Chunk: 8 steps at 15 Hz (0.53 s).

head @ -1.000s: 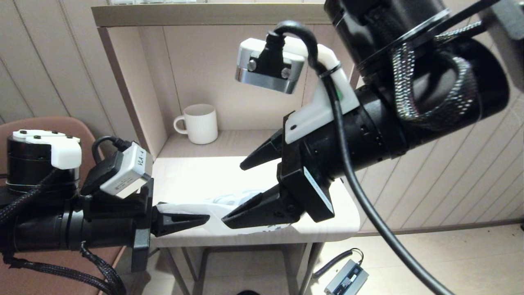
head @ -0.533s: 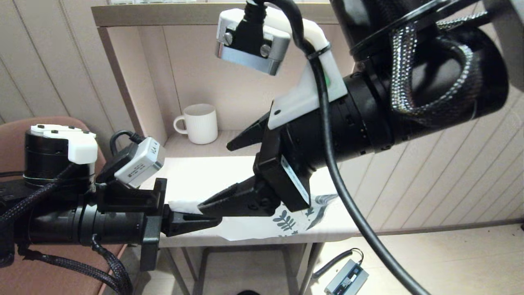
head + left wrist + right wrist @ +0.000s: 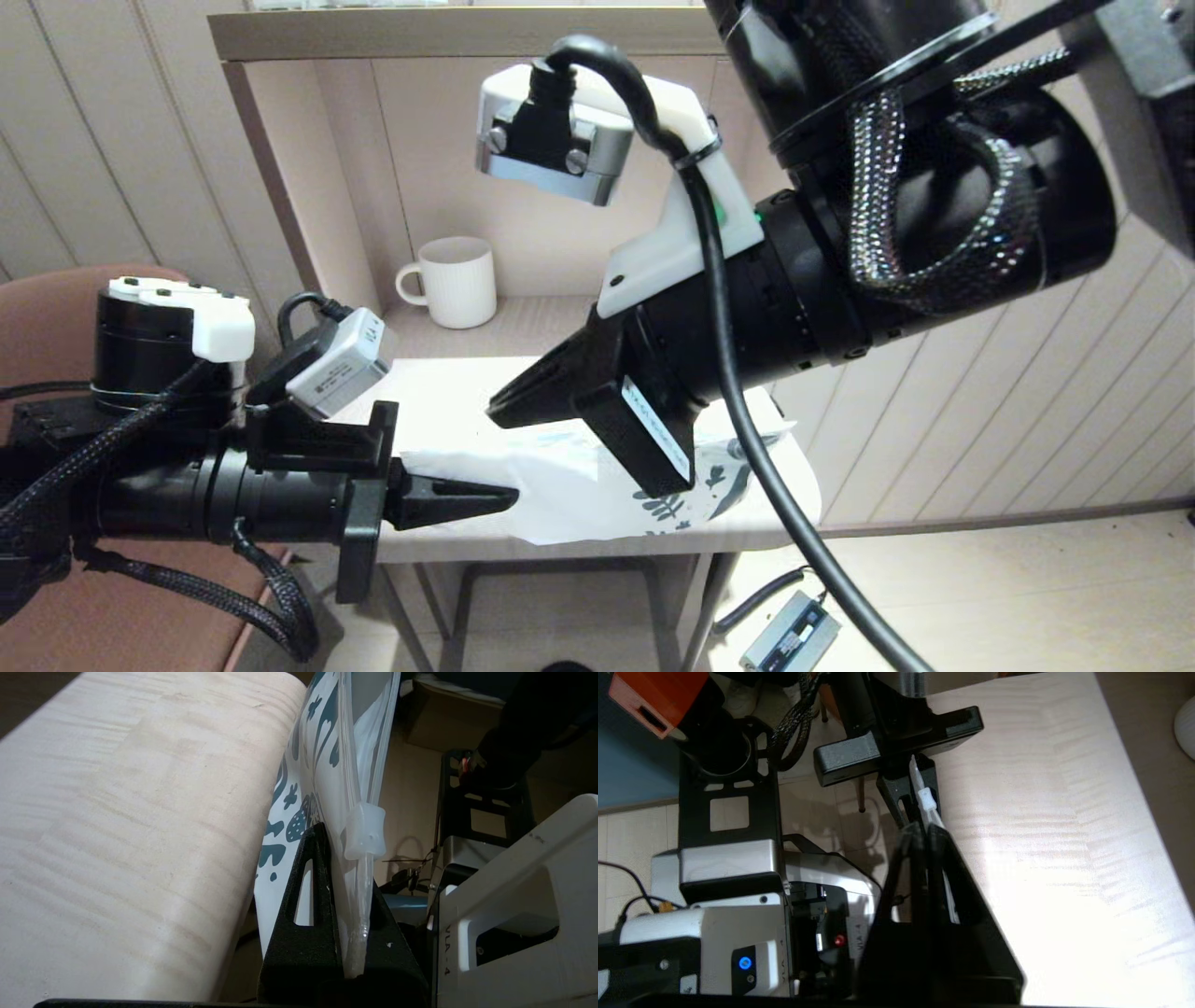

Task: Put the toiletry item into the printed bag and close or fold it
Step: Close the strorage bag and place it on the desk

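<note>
The printed bag (image 3: 569, 495), white frosted plastic with teal leaf prints, is held up by my left gripper alone over the table's front edge. My left gripper (image 3: 509, 495) is shut on the end of its zip strip; in the left wrist view the strip runs out between the jaws of that gripper (image 3: 348, 868), with the white slider (image 3: 366, 830) just beyond the tips. My right gripper (image 3: 499, 411) is nearly shut, empty, over the same top edge a little further along, and the slider (image 3: 927, 799) sits between the two grippers. The toiletry item is hidden.
A white ribbed mug (image 3: 457, 280) stands at the back of the alcove, on the wooden surface behind the table. A brown chair (image 3: 65, 289) is on the left, behind my left arm. A grey power box (image 3: 789, 635) lies on the floor.
My right gripper moved left along the bag and went from wide open to nearly shut, with nothing between its fingers. The left arm shifted slightly right, still gripping. The bag's printed end lifted.
</note>
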Motion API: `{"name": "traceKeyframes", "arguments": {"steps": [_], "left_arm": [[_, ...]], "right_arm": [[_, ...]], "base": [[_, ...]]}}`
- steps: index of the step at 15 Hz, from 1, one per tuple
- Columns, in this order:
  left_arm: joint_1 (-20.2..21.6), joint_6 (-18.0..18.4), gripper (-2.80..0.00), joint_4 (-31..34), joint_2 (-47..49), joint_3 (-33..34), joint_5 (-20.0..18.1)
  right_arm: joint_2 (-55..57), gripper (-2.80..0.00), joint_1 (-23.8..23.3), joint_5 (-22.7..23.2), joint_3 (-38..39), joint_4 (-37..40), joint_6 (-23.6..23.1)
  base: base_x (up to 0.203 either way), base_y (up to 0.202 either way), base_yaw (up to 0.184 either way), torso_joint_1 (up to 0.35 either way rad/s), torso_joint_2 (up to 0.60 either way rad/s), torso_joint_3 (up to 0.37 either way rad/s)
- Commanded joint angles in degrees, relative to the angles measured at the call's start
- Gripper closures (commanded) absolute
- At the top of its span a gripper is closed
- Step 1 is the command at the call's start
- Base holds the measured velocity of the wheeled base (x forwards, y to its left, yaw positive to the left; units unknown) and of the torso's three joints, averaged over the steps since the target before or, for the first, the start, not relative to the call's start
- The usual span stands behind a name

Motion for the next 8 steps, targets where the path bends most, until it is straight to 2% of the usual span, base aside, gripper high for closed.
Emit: {"name": "traceKeyframes", "arguments": {"steps": [1,6,7,8], "left_arm": [[0.09,0.14,0.0,-0.04,1.63,-0.56,-1.48],[3.16,0.28,0.0,1.99,1.51,-1.89,-4.0],[3.26,0.33,0.0,2.0,1.63,-1.89,-4.14],[3.25,0.4,0.0,2.0,1.71,-1.89,-4.07]], "right_arm": [[0.54,0.0,0.02,0.25,0.01,0.27,-0.19],[1.25,0.0,0.02,0.43,0.01,-0.35,-0.71],[1.43,-2.8,0.09,0.34,0.1,-0.36,-1.6],[1.74,-2.8,0.16,0.35,0.01,-0.64,-1.77]], "base": [[0.0,0.0,0.0,0.0,0.0,0.0],[0.0,0.0,0.0,0.0,0.0,0.0],[0.0,0.0,0.0,0.0,0.0,0.0],[0.0,0.0,0.0,0.0,0.0,0.0]]}}
